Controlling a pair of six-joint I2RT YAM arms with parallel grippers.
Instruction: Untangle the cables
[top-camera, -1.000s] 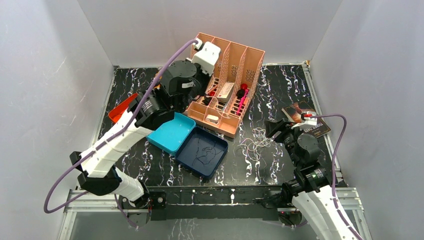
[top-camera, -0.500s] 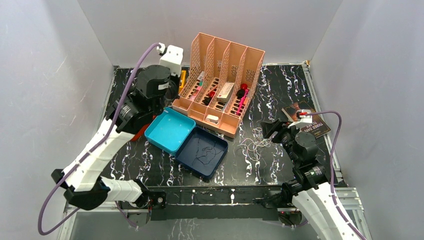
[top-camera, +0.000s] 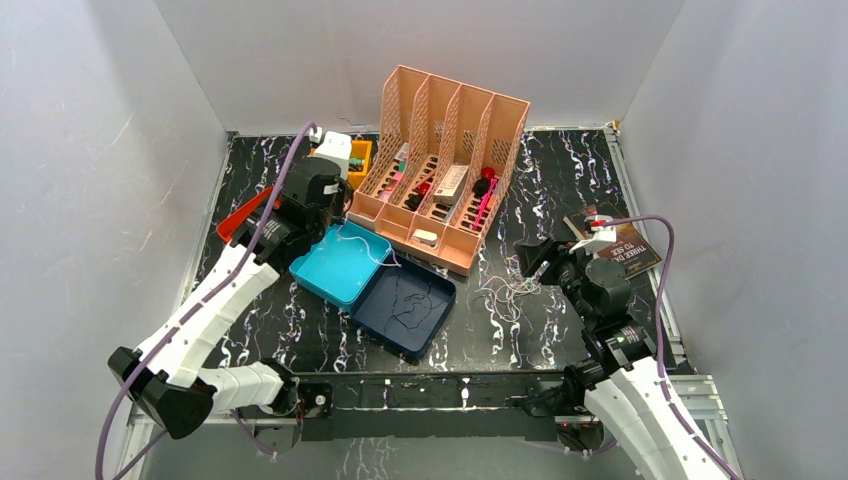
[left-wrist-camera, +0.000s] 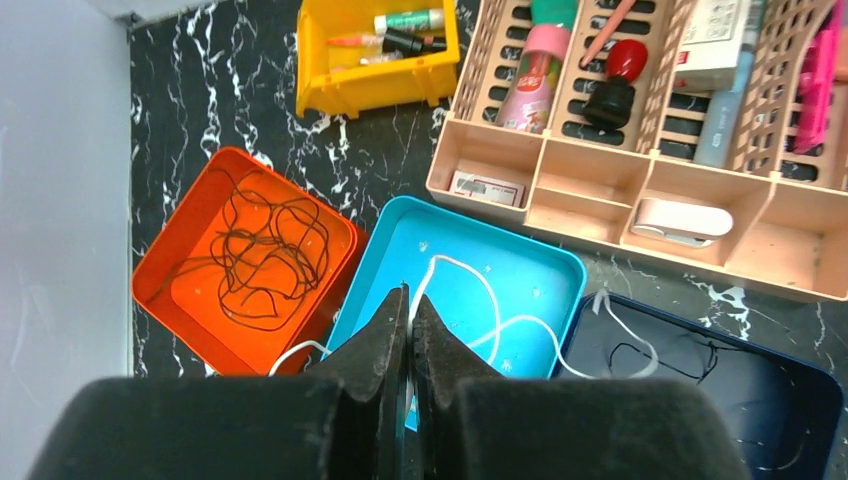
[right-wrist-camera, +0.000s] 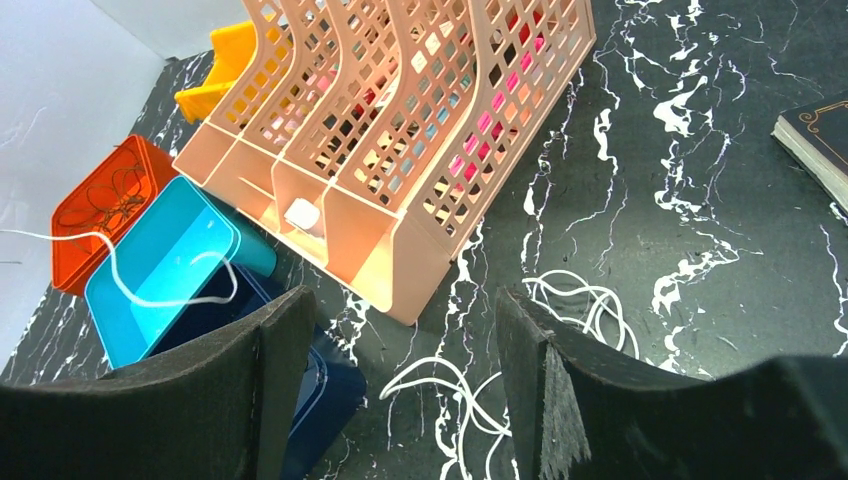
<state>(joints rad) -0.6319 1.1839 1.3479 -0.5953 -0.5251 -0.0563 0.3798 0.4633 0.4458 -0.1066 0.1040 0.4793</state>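
My left gripper (left-wrist-camera: 409, 300) is shut on a white cable (left-wrist-camera: 500, 318) and holds it over the light blue tray (left-wrist-camera: 545, 275); the cable trails across that tray to the dark blue tray (left-wrist-camera: 790, 400). From above the gripper (top-camera: 318, 228) is at the light blue tray's (top-camera: 325, 275) left edge. Dark cables (left-wrist-camera: 262, 245) lie in the orange tray (left-wrist-camera: 175, 235), and one lies in the dark blue tray (top-camera: 412, 305). A tangle of white cables (top-camera: 508, 290) lies on the table. My right gripper (right-wrist-camera: 400, 345) is open well above that tangle (right-wrist-camera: 560, 300), left of the book.
A peach file organiser (top-camera: 450, 150) with small items stands at the back centre. A yellow bin (left-wrist-camera: 375, 55) with pens sits behind the orange tray. A dark book (top-camera: 625, 248) lies at the right. White walls close in three sides.
My left arm has swung left and down from the organiser to the light blue tray, drawing a white cable across it. My right gripper has edged left toward the white tangle.
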